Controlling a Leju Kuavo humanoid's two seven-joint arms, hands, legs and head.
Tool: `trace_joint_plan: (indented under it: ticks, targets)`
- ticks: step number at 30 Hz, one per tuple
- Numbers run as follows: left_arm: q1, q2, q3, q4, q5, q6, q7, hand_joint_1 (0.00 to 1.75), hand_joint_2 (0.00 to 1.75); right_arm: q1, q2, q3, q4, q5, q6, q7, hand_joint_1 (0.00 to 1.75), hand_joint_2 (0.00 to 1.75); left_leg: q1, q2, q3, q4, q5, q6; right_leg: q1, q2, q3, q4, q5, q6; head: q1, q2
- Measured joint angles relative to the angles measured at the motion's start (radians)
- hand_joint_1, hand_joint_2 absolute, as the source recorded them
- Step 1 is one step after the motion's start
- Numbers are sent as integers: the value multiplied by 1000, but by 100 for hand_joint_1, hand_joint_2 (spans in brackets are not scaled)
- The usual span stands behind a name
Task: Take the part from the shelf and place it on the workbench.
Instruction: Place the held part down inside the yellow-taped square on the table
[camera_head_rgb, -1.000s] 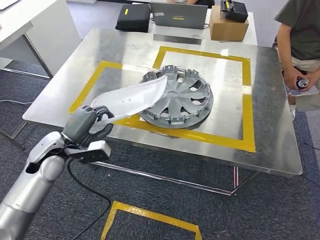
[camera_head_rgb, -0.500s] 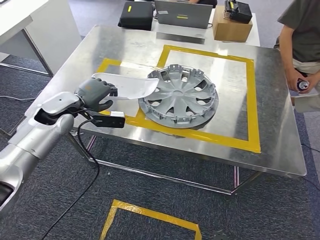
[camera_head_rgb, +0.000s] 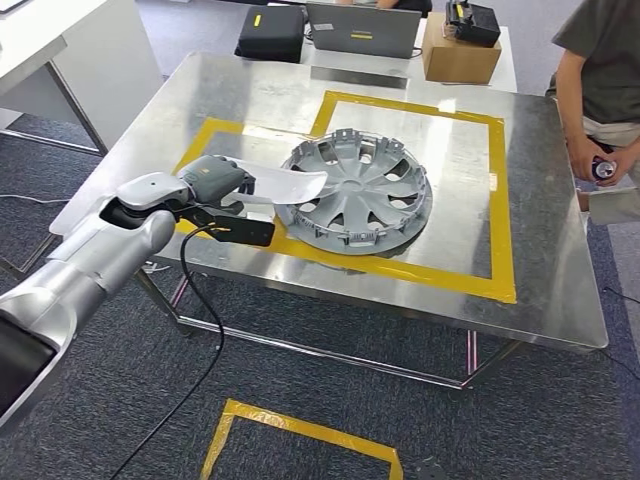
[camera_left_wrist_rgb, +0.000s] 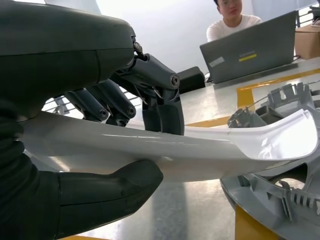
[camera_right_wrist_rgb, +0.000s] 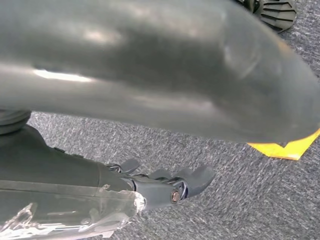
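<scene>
Placing step: left hand (camera_head_rgb: 213, 182) grips white part (camera_head_rgb: 285, 184) low over counter (camera_head_rgb: 543, 270), frame centre-left, tip overlapping wheel cover (camera_head_rgb: 362, 190). Next: lower, release. Right hand (camera_right_wrist_rgb: 166, 187) fingers loosely extended, empty.

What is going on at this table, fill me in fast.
The robot's left hand grips a long white plastic part and holds it over the metal workbench. The part's far end reaches over the rim of a grey wheel cover lying inside the yellow tape square. The part is not set down yet. The right hand hangs over the carpet, holding nothing. A person stands at the table's far right corner with a small object in hand.
</scene>
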Motion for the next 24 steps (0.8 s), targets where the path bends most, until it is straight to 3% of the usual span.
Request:
trace_joint_plan:
  ticks: [13,24]
  targets:
    - [-74,-28,-61,74,-14,-54,22,175,175,12,5,6,0,-10,1,12,0,0,0,0,0,0,1,-1,1,0,-3,1,0,0,0,0]
    - [-70,-6,-44,120,75,44,53,175,175,24,5,5,0,-17,2,13,0,0,0,0,0,0,1,-1,1,0,0,2,0,0,0,0]
